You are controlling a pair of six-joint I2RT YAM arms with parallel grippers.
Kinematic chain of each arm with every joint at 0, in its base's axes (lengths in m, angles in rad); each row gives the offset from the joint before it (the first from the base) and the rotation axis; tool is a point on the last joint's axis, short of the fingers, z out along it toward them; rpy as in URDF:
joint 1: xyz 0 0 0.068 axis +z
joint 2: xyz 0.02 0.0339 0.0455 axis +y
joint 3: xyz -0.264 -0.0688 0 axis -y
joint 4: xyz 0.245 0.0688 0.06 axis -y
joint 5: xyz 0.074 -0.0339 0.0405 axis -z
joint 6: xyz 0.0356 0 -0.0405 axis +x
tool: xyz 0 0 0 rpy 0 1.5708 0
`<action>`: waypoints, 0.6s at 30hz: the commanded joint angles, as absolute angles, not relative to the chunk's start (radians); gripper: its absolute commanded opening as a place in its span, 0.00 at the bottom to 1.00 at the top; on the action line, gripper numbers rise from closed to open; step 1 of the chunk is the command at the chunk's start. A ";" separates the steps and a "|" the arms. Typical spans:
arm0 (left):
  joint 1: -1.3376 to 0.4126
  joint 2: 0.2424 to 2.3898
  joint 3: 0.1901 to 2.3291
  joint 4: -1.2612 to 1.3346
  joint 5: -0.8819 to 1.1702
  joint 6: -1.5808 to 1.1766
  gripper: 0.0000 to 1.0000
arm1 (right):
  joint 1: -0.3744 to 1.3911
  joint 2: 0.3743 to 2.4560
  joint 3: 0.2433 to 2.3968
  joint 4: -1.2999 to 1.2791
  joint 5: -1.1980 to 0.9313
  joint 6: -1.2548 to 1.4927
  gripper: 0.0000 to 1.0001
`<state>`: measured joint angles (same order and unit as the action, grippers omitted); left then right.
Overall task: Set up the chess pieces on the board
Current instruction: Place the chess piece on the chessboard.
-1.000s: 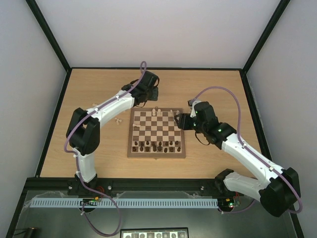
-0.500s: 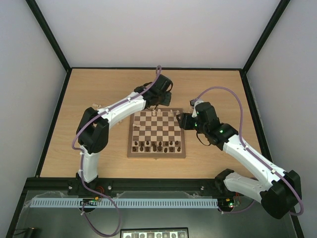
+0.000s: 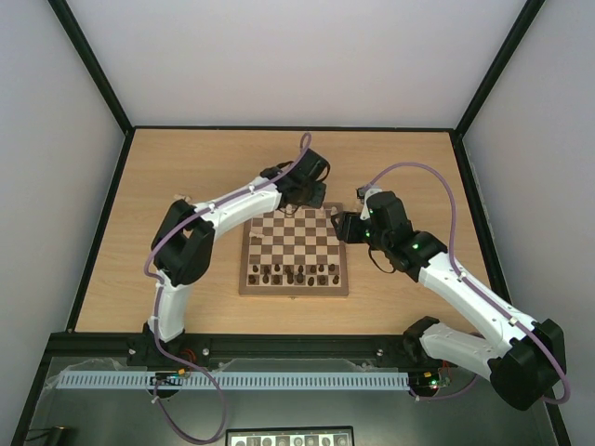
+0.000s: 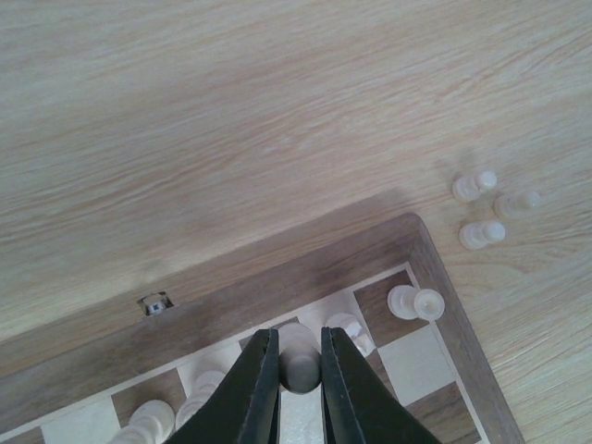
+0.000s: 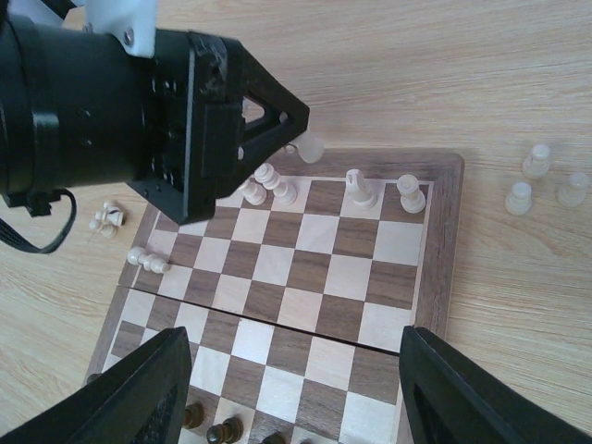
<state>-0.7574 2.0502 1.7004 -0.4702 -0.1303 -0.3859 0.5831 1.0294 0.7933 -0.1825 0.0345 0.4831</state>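
Observation:
The board (image 3: 295,290) lies mid-table. My left gripper (image 4: 299,356) is shut on a pale cream chess piece (image 4: 299,365) just above the board's far row, with other cream pieces (image 4: 350,330) standing beside it and one on a corner square (image 4: 414,302). In the right wrist view the left gripper (image 5: 139,111) hangs over the far edge with its piece (image 5: 310,146) showing. My right gripper (image 5: 294,342) is open with nothing in it, above the board's right half (image 5: 444,240). Cream pieces (image 5: 361,190) stand along the far row, and one lies at the left edge (image 5: 148,262).
Three loose cream pieces (image 4: 483,233) lie on the table off the board's far corner, seen too in the right wrist view (image 5: 521,197). More loose ones (image 5: 109,217) lie left of the board. Dark chessmen (image 3: 293,272) line the near rows.
My left arm has swung right, from off the board's far left corner to above the middle of its far edge, still shut. The right arm has hardly moved.

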 commanded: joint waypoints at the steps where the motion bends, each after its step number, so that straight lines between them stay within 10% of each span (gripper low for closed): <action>1: -0.768 2.068 1.659 -0.468 -0.116 -0.395 0.05 | 0.586 1.022 0.790 -0.206 0.036 0.491 0.63; 18: -0.769 2.123 1.640 -0.444 -0.112 -0.410 0.05 | 0.586 1.025 0.787 -0.203 0.017 0.491 0.63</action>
